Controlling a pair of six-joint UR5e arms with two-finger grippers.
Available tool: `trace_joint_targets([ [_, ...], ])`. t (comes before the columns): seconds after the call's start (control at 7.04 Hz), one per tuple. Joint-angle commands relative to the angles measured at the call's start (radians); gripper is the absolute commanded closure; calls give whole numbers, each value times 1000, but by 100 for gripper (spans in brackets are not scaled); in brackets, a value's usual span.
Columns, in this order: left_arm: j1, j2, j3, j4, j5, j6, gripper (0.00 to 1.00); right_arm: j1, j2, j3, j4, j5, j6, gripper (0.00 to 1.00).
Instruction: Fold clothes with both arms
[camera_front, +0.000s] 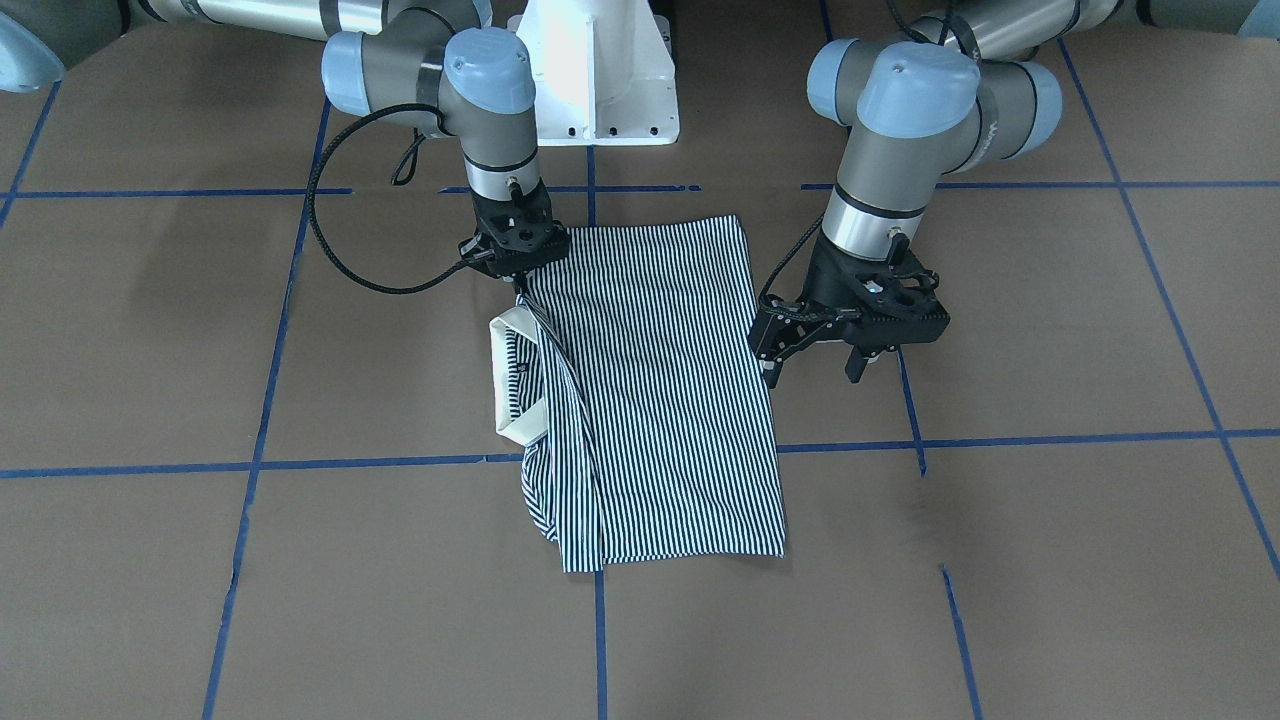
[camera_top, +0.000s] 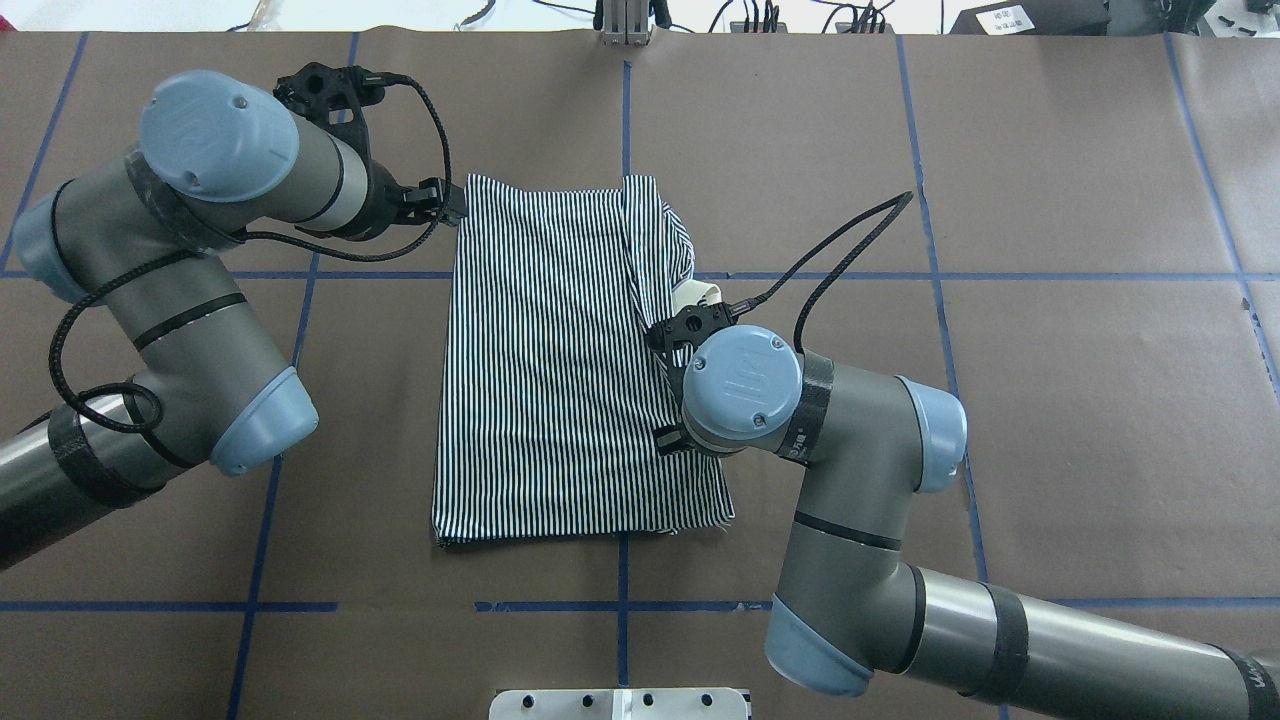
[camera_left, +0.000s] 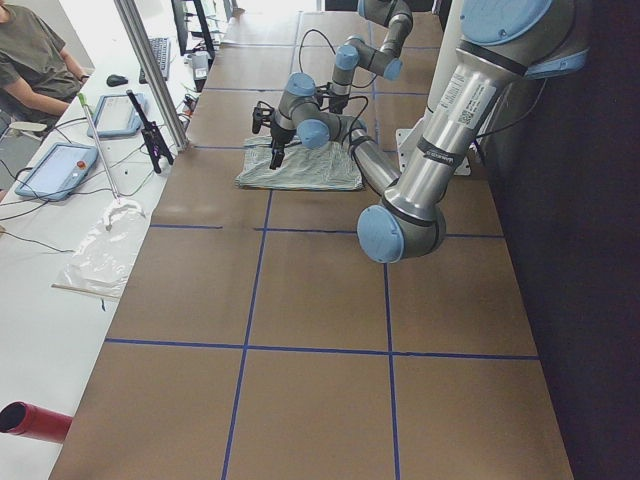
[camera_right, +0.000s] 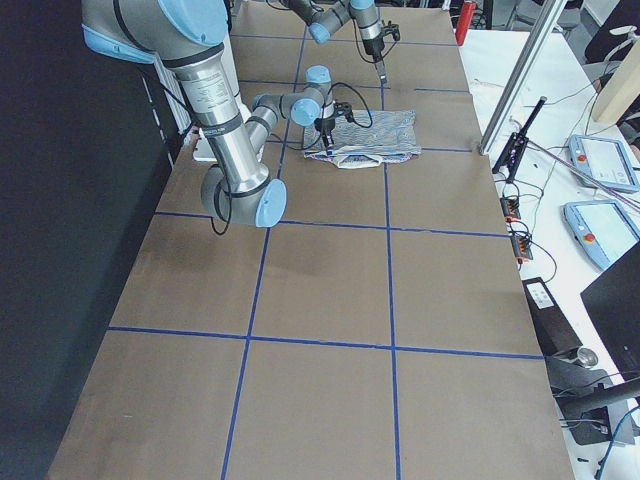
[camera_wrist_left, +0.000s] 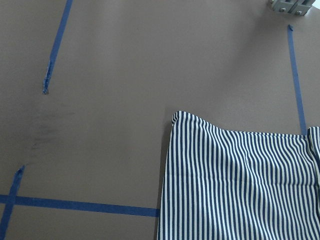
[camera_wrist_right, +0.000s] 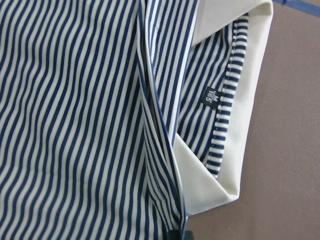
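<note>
One polo shirt (camera_front: 660, 400) lay on the brown surface (camera_front: 1000, 550), folded lengthwise into a rough rectangle w/ its navy-and-white stripes running along the long side. It sat approx. mid-surface, in front of the white pedestal (camera_front: 600, 70), across blue tape lines (camera_front: 400, 463). Its cream collar (camera_front: 500, 385) stuck out past the long edge on the robot's right. In the right wrist view a tiny black label (camera_wrist_right: 211, 95) showed inside the neck band.

The right end effector (camera_front: 519, 285) pointed straight down at that collar-side edge, btwn the collar and the shirt corner nearest the pedestal. Its jaws were closed, pinching a ridge of striped cloth that rose up to them from the fold (the wrist view caught only a dark tip at its bottom edge, so this was read mostly from the front-facing view). The right arm (camera_top: 850, 470) bent over the shirt's right long edge in the overhead view.

The left end effector (camera_front: 815, 365) hung tilted w/ jaws spread apart, holding nothing, just beside the opposite long edge. Its nearer finger didn't touch the cloth. The left wrist view showed one shirt corner & bare brown paper. The left arm (camera_top: 180, 330) stood off to the side of the shirt. A person (camera_left: 30, 60) sat at a desk beyond the surface in the exterior left view.
</note>
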Motion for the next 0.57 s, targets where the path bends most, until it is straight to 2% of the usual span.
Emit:
trace_joint_targets([
  [0.0, 2, 1, 3, -1, 1, 0, 0, -2, -10, 18, -44, 0, 7, 100],
  [0.14, 2, 1, 3, -1, 1, 0, 0, -2, -10, 24, -56, 0, 7, 98],
  [0.28, 2, -1, 3, -1, 1, 0, 0, -2, -10, 23, -56, 0, 7, 52],
  [0.43, 2, -1, 3, -1, 1, 0, 0, -5, -4, 20, -56, 0, 6, 1],
])
